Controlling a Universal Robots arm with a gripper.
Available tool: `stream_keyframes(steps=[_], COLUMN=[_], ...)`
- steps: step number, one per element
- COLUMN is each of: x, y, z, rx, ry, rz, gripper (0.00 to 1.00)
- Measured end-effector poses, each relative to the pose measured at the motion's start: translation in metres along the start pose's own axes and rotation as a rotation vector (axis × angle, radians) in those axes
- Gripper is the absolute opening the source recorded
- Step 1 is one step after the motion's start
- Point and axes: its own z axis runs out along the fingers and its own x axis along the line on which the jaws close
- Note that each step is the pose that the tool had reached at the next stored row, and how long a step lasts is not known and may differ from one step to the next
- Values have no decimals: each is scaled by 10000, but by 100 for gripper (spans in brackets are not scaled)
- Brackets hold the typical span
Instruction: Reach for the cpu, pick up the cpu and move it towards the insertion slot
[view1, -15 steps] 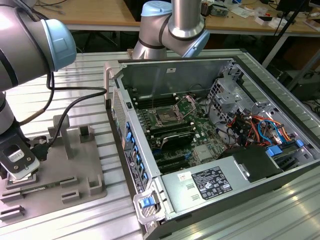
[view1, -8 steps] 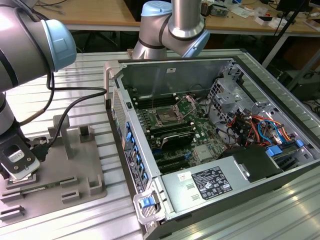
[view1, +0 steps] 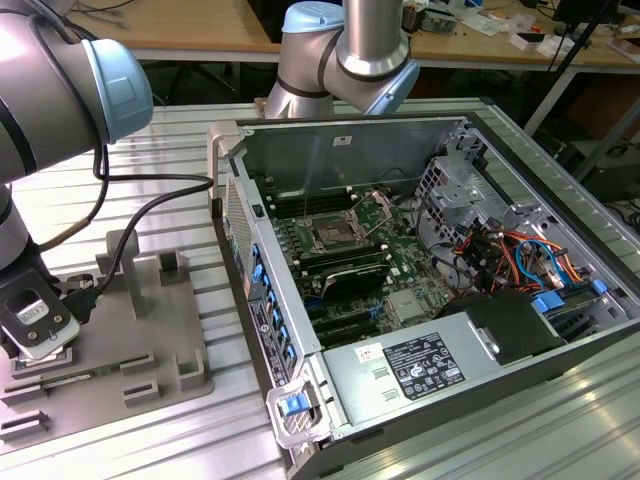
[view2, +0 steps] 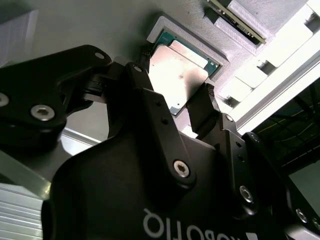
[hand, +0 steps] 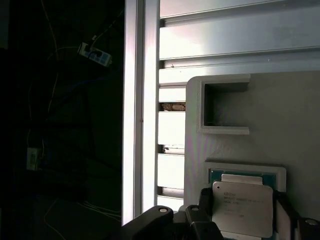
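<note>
Cpu, thin silvery square chip: pinched edgewise in black claw.
Risk: I fear thin edges slipping, chip tilting.

Glare whitens the cpu — deep shadows elsewhere.

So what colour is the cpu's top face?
Silvery-white, a plain metal sheen. The cpu shows best in the first wrist view.

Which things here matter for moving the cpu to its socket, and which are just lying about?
Job: cpu; gripper, shut on it; insertion slot in the open computer case.
Lying about: upright blocks on the grey tray; black memory slots; power supply; coloured cables; finned chip.
</note>
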Motion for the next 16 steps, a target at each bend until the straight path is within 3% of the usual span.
stream_keyframes(steps=[6, 8, 16], x=[0, 1, 1], y=[0, 1, 1], z=[-3, -54, -71], rx=[0, -1, 0], ry=[-1, -2, -1], rz=[0, 0, 0], gripper=[55, 55, 55])
